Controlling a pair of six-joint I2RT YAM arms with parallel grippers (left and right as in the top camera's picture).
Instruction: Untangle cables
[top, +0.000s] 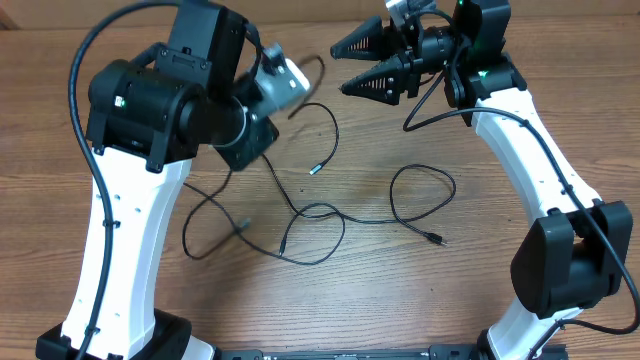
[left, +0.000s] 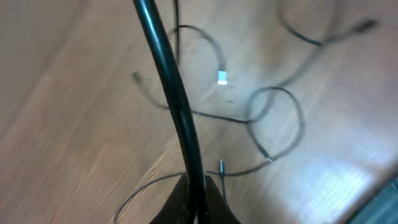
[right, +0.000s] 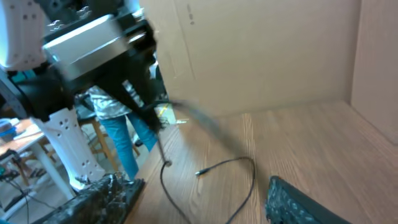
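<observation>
Left hand pinched on the cables, right hand spread, wooden table beneath.

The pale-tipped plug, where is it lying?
Overhead view: the pale-tipped plug lies near the middle of the table, just right of the left arm.

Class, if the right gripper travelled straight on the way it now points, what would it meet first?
Probably the left gripper, shut on a raised cable, which lies straight ahead of the open right gripper. Depth is unclear; the cable itself may come first.
</observation>
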